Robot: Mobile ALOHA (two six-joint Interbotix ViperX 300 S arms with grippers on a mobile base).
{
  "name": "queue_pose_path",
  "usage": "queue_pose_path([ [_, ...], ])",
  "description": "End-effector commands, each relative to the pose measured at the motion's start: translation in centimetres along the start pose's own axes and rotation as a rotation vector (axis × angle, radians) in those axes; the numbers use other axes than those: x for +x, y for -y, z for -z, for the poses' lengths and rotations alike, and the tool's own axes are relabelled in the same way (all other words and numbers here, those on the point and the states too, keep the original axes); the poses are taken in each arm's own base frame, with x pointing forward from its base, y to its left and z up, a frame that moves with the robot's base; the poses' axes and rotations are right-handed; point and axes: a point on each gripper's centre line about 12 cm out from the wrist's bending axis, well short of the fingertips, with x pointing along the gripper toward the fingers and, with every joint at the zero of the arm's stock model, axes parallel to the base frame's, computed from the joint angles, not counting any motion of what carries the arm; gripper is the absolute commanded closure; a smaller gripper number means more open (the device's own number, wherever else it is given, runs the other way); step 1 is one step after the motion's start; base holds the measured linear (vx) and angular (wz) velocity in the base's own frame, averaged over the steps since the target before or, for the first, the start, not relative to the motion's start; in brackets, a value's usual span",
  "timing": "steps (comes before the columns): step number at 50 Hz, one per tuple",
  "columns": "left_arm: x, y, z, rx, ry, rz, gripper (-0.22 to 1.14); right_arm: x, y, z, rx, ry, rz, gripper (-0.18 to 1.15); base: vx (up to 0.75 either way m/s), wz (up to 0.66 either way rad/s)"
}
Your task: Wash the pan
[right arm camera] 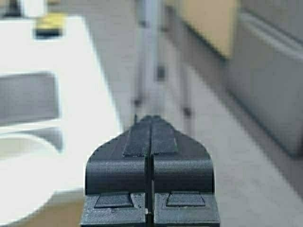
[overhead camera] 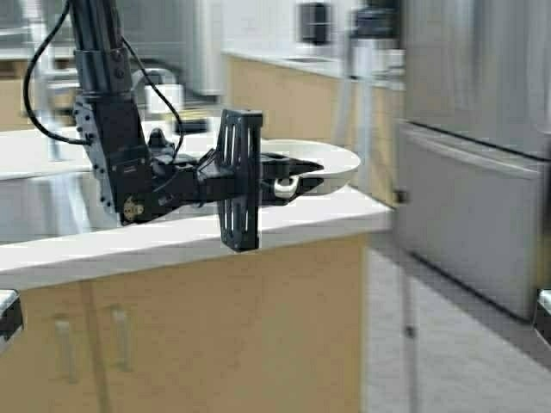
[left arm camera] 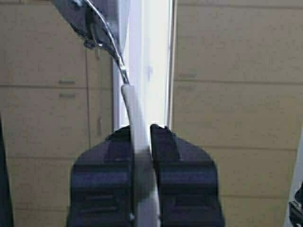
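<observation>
Pan (overhead camera: 323, 161) is up in the air, held level over the far right end of the white table (overhead camera: 172, 237), out at about two o'clock from where I sit. My left gripper (overhead camera: 288, 176) has it by the handle, jaws clamped shut across it; in the left wrist view the pale handle (left arm camera: 139, 156) runs edge-on straight between the two black pads (left arm camera: 106, 179), so the bite is narrow. My read on how it handles: it looks stiff and fairly light, a small shallow off-white dish of a thing, but the glazed-looking surface is probably slick, and it'll get slicker once water is on it. Held by the handle like this, all the weight hangs out past the pads, so I'd expect it to want to pivot or droop if I swing fast. The handle would be the surer place to hold; failing that, a deeper bite on the rim. Right gripper (right arm camera: 150, 142) is closed on nothing, moving at roughly four o'clock, off the table edge, pointing toward the floor and the steel appliance front (overhead camera: 469, 198). Wooden cabinet doors (overhead camera: 181, 335) sit below the table at six o'clock. I'd judge the washing itself not yet begun; no water on the pan that I can see.
</observation>
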Motion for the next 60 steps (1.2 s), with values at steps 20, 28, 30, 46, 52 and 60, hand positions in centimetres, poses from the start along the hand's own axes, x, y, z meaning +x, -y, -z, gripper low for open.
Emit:
queue_pose_path([
  [20,-0.8,-0.2,-0.4,-0.008,0.029,0.012,0.89,0.1,0.0,-1.2,0.005,0.035,0.0,0.9,0.16,0.49],
  [28,-1.6,-0.6,-2.1,-0.007,0.087,0.001,0.89,0.1,0.0,-1.3,0.007,0.038,0.0,0.9,0.16,0.23],
  [30,-1.9,-0.6,-2.5,-0.008,0.099,0.005,0.89,0.1,0.0,-1.3,0.007,0.037,0.001,0.9,0.17,0.22],
  [46,-2.9,-0.6,-5.0,-0.009,0.135,0.02,0.89,0.1,0.0,-0.7,0.004,0.02,0.0,0.9,0.18,0.22],
  [52,-3.0,-1.2,-6.1,-0.01,0.159,0.015,0.89,0.1,0.0,-0.6,0.004,0.018,0.0,0.9,0.22,0.13],
  [60,-2.5,-1.9,-7.2,-0.01,0.171,0.022,0.89,0.0,0.0,-0.5,0.009,0.02,0.0,0.9,0.2,0.11],
])
